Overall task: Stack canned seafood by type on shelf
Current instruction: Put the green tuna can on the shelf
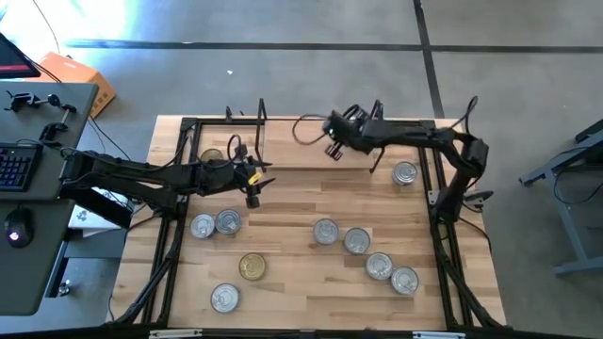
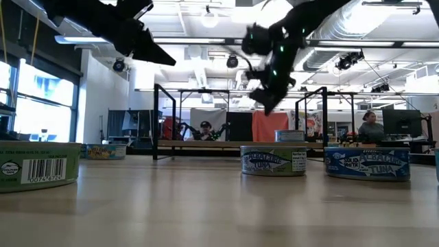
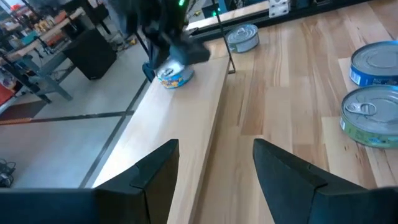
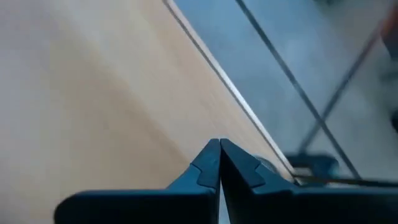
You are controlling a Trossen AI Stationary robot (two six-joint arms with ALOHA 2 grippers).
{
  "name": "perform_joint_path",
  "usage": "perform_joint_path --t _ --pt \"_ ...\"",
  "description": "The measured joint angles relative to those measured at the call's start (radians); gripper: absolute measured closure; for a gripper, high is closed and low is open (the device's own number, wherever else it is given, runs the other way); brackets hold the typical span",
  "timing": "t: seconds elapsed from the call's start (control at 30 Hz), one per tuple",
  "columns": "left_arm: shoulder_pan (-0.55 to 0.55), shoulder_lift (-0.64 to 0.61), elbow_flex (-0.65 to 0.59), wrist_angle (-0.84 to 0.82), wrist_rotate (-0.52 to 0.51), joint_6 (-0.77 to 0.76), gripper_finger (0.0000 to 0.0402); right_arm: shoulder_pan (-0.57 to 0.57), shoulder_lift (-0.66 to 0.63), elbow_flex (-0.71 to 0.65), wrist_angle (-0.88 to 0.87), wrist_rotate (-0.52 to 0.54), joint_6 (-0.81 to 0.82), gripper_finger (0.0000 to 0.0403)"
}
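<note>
nine or so tins (image 1: 356,241) lie loose on the table, not yet sorted; one sits on the shelf (image 1: 292,155). right gripper (image 1: 334,151), fingers pinched together and empty, hovers above the shelf. left gripper (image 1: 252,195) waits wide near it.

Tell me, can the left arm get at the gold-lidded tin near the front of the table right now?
Probably yes. The left gripper is open and empty, hovering above the table, and the gold-lidded tin sits alone on bare wood nearer the front, with nothing between them. The right gripper is shut over the shelf, well clear.
</note>
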Motion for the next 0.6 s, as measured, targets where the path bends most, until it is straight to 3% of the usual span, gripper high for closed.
perform_joint_path --t 0.27,0.4,0.6 --pt "-0.003 0.0 0.0 -0.052 0.01 -0.038 0.0202 0.443 -0.068 -0.044 0.118 -0.001 0.034 0.0403" --pt "-0.02 0.004 0.0 -0.048 0.128 -0.042 0.0202 0.658 -0.069 -0.045 0.107 0.006 0.176 0.0403" --pt "-0.099 0.141 0.0 0.123 0.467 0.033 0.0202 0.968 -0.069 -0.045 0.063 0.406 0.518 0.0403"
